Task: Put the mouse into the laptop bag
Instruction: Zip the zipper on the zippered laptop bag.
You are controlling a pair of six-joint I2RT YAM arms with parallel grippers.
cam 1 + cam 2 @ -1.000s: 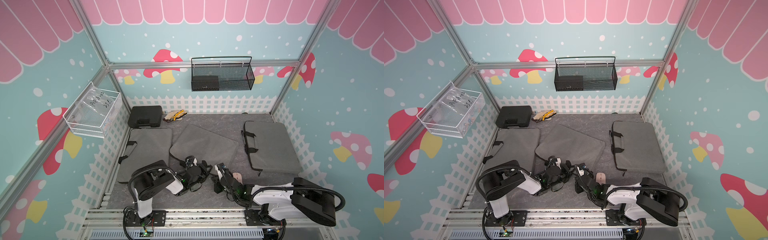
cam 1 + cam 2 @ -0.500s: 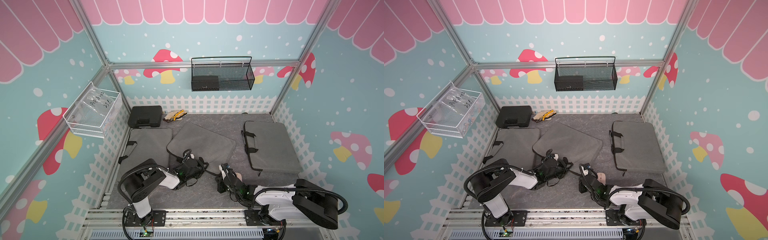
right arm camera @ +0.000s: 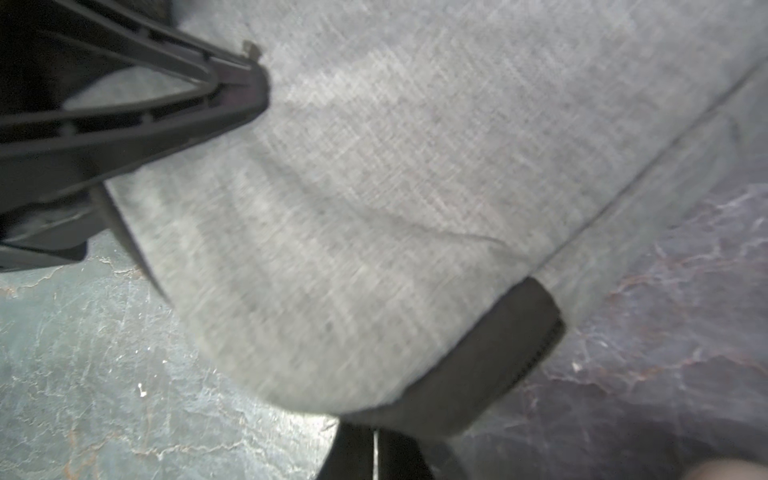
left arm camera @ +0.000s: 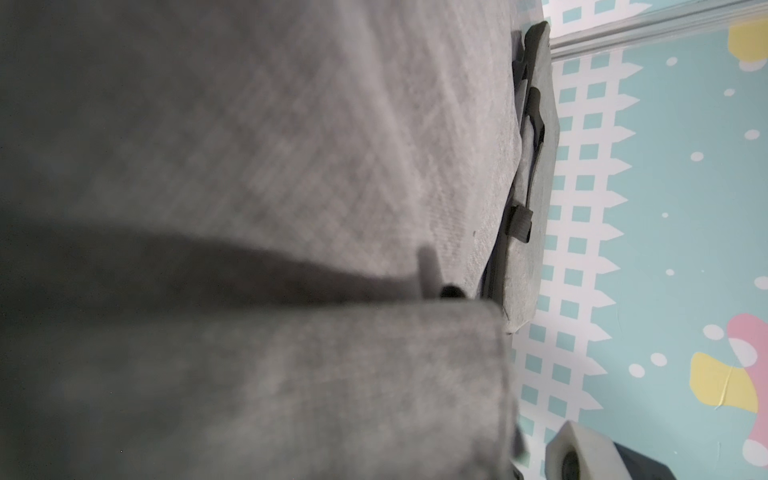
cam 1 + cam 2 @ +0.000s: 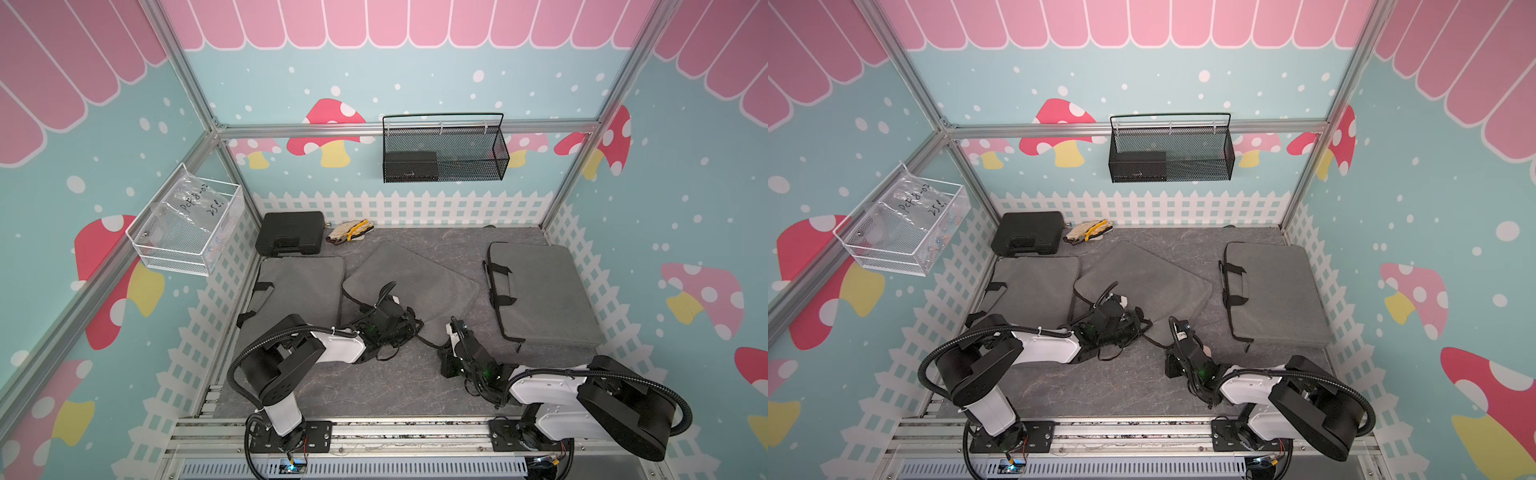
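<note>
We find the left jaws almost closed, and they appear clamped on the near edge of the middle laptop bag (image 5: 411,282); its grey fabric fills the left wrist view right up against them. The right jaws are clenched on the thin fabric of the middle bag. In the right wrist view their joined tips sit at the bag's weave, not far from its rounded corner and a black strap (image 3: 478,365). The mouse (image 5: 1207,352) is mostly hidden by the right arm (image 5: 1250,384). We make out only a pale pinkish sliver on the desk (image 5: 353,386), just beside that wrist and outside the bag. The middle bag lies skewed, its left corner meeting the edge of the left bag (image 5: 299,286), while a strip of bare desk separates it from the right bag (image 5: 544,295). Open desk lies in front, between the two arm bases. The black case (image 5: 289,238) and gloves (image 5: 349,231) sit at the far left, well apart.
</note>
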